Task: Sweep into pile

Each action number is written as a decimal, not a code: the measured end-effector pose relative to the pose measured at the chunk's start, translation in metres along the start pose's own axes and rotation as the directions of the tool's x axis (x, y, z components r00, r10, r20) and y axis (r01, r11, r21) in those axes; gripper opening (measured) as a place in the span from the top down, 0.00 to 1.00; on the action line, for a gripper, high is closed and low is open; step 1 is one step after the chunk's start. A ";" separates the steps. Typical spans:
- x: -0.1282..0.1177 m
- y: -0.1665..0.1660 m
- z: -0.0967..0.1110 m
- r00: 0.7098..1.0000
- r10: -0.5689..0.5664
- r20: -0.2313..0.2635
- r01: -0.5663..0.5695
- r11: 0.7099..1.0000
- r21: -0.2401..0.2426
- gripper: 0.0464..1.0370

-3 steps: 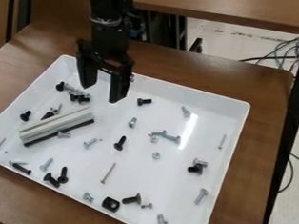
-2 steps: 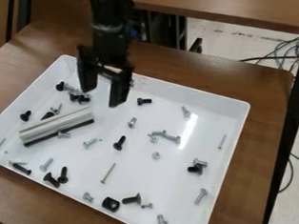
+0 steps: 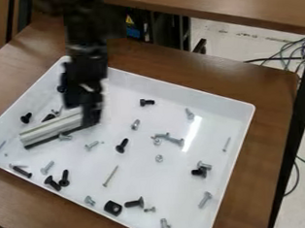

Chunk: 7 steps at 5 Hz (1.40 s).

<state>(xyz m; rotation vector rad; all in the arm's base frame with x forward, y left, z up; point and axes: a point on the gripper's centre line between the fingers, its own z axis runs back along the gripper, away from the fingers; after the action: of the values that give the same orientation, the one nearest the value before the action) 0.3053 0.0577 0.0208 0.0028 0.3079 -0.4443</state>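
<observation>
1. A missed or lopsided grasp looks like the first risk. The tool (image 3: 84, 110) is over the right end of the pale bar (image 3: 50, 129), which lies in the left part of the white tray (image 3: 180, 94). I cannot tell whether the tool is wide or narrow, or whether it touches the bar. Taken by that end, the bar could swivel or droop once pushed.

2. Coming down too low could press the tool into the tray floor and shove the tray across the surface (image 3: 265, 109), since nothing visible pins it.

3. Hardware close to the bar could get in the way. The silver screw (image 3: 65, 137) lies just beside its dark lower edge and might wedge underneath, tilting the bar so that smaller bits slip past.

4. A bar held above the floor would ride over flat pieces such as the thin long screw (image 3: 111, 177), leaving them behind.

5. The load is mixed and widely scattered. The black screw (image 3: 122, 146) may roll aside around its head, while the black square piece (image 3: 113, 208) could catch and turn the bar.

6. Parts near the walls, like the slim screw (image 3: 226, 144) and the bolt (image 3: 164, 226), are awkward: the bar may strike the rim first. No single pile exists, so several passes are probably needed, each risking fresh scatter.
</observation>
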 end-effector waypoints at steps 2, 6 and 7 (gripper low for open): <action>-0.024 0.054 -0.021 0.994 -0.092 0.056 0.085 0.989 0.119 0.04; -0.020 0.065 -0.063 0.992 -0.082 0.098 0.071 0.991 0.117 0.04; -0.019 0.069 -0.067 0.993 -0.058 0.100 0.046 0.992 0.120 0.09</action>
<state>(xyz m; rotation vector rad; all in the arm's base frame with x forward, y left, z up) 0.2988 0.1323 -0.0423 0.0871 0.1798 -0.5121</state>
